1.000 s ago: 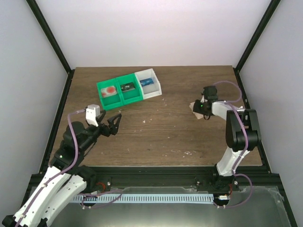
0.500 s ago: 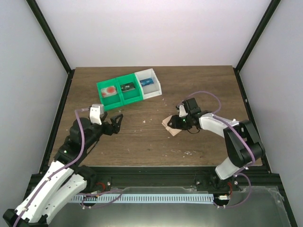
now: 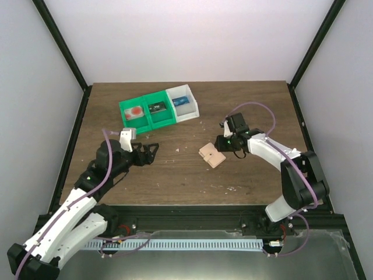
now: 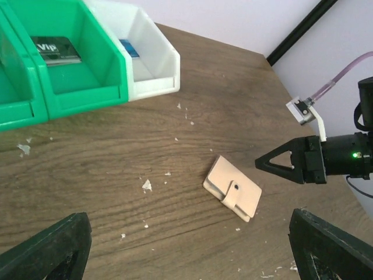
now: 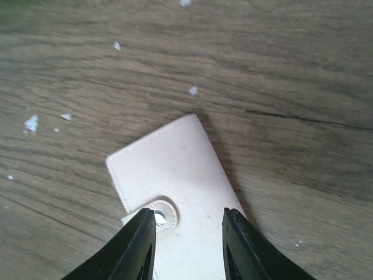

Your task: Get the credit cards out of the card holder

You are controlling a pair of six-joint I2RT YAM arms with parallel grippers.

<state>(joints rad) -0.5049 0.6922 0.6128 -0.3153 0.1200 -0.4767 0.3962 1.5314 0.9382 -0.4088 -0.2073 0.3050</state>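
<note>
The tan card holder [image 3: 211, 155] lies flat on the wooden table, its tab snapped shut; it also shows in the left wrist view [image 4: 233, 188] and the right wrist view [image 5: 175, 186]. No credit cards show; the holder is closed. My right gripper [image 3: 221, 143] hovers just right of and above the holder, jaws a little apart and empty, with the holder's snap end below them [image 5: 189, 219]. My left gripper [image 3: 152, 151] is wide open and empty to the left of the holder, which lies ahead of it [image 4: 189, 239].
Two green bins [image 3: 147, 114] and a white bin [image 3: 183, 102] stand at the back left. One green bin holds a dark card [image 4: 55, 49], the white one a small blue item [image 4: 129, 48]. White crumbs [image 4: 147, 185] dot the table.
My right gripper carried the holder from the right side to the table's middle, let it go and drew back slightly. My left arm reached right toward the middle.
</note>
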